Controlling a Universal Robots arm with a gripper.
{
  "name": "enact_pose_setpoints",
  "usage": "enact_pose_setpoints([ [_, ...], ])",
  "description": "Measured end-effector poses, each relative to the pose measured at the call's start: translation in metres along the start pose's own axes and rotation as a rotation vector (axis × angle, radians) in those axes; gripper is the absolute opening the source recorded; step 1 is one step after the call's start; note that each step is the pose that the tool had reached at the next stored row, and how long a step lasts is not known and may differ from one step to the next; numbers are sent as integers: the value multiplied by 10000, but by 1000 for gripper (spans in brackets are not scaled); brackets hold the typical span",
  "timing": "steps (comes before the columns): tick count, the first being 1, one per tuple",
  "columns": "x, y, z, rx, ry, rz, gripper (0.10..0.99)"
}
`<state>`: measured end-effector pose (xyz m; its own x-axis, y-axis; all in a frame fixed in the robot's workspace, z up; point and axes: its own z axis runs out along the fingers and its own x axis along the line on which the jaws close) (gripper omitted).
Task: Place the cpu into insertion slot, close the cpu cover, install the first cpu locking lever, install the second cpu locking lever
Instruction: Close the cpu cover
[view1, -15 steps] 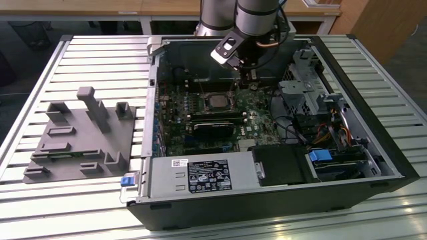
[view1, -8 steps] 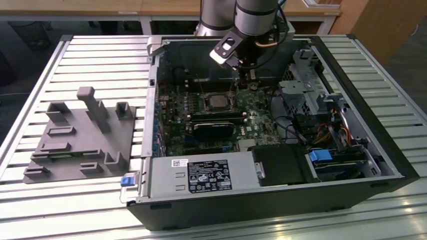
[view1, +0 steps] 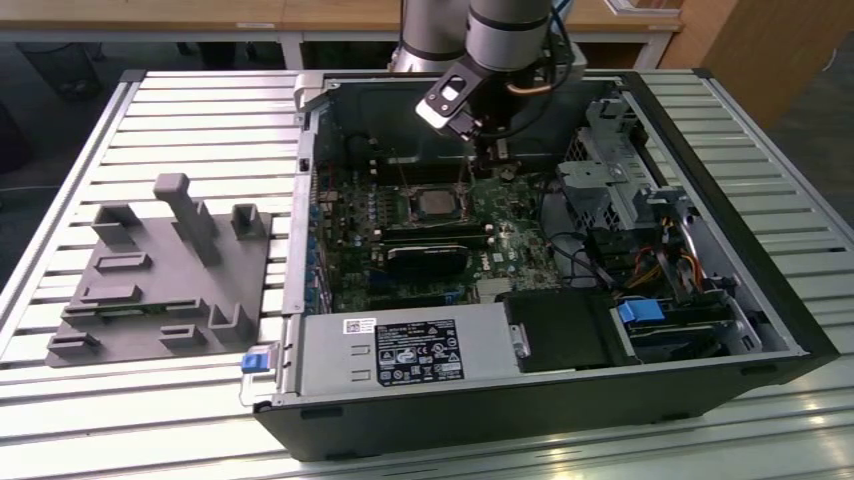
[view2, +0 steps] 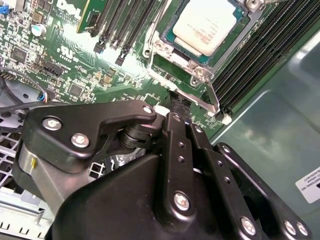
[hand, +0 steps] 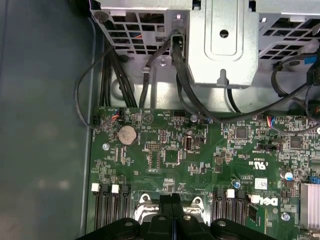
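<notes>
The cpu (view1: 434, 203) is what you're after, so big to small: one computer case (view1: 534, 415) is lying open on the counter (view1: 174, 100). Your one arm's tool (view1: 497, 155) is hanging inside it, fingers (hand: 165, 210) closed together with nothing showing between them. The one cpu is sitting in the one insertion slot (view1: 406, 206), off toward the exterior view's left of the tool. Two locking levers (view1: 462, 168) are sticking up beside it.

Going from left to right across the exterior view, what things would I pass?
grey fixture → cpu in the open computer case → blue drive caddy
</notes>
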<state>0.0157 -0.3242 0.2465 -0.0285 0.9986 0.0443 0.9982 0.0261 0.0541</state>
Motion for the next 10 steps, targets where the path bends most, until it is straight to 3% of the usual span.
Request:
enact_pose_setpoints([
  [10, 2, -75, 0, 0, 0, 0, 122],
])
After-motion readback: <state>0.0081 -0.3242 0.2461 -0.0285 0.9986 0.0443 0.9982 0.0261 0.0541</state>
